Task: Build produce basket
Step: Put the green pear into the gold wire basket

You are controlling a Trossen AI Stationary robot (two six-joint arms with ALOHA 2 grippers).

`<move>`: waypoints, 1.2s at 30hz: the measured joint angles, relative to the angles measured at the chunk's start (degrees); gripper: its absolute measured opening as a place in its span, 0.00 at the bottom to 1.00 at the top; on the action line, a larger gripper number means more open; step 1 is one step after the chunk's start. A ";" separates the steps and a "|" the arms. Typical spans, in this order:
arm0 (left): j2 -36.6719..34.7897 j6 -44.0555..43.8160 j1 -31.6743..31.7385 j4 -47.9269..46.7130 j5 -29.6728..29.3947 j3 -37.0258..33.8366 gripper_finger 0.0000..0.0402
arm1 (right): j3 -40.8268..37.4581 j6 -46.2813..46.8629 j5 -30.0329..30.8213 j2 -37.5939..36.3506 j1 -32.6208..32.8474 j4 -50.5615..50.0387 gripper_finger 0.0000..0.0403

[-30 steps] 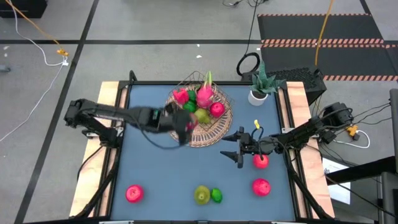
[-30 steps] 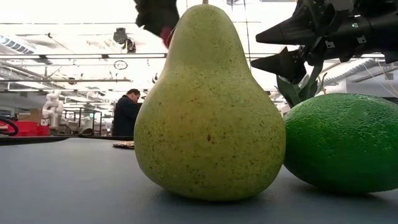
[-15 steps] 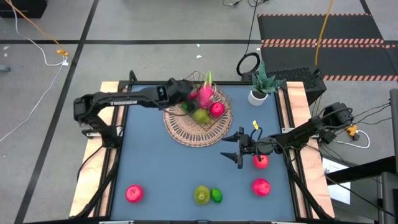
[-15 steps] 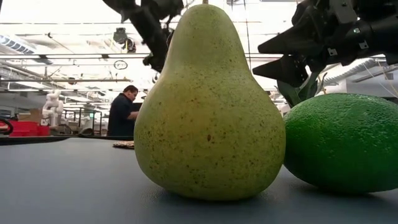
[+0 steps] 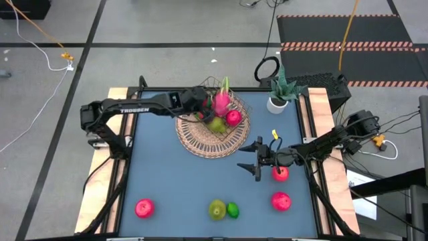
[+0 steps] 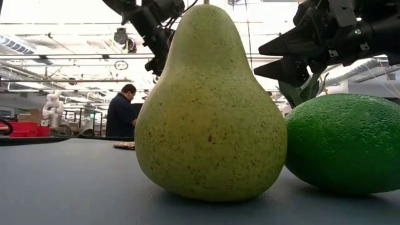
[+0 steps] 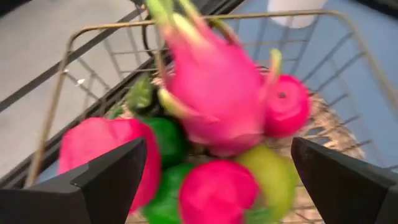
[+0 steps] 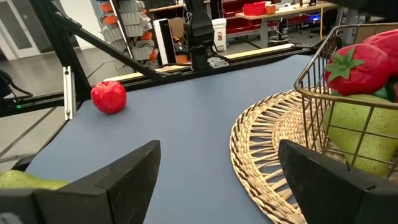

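Dragon fruit in basket.

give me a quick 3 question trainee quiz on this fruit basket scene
1. True or false: the left gripper is over the wire basket, fingers open and empty.
2. Multiple choice: which fruit lies against the yellow-green pear at the table's near edge? A) pink dragon fruit B) round green lime C) red apple
3. Short answer: what red fruit sits on the blue table just beside the right gripper?

Key:
1. True. The left wrist view shows its fingers spread over the pink dragon fruit and the other fruit.
2. B, the round green lime.
3. A small red apple; the right gripper is open and holds nothing.
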 joint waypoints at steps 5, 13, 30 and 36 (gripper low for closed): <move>-0.24 -0.77 -3.60 3.39 0.39 0.02 0.99 | 0.00 0.00 0.01 0.00 -0.07 0.02 0.80; -0.24 -2.52 -9.82 4.15 1.05 0.02 0.99 | 0.00 2.16 -0.13 0.00 0.03 0.02 0.80; 0.59 -9.93 -31.38 -3.78 0.53 -0.03 0.99 | 0.00 6.01 -1.65 0.00 0.55 1.91 0.80; 2.81 -10.00 -37.30 -1.99 0.82 -0.07 0.99 | 0.00 5.64 -1.59 0.00 1.59 2.21 0.80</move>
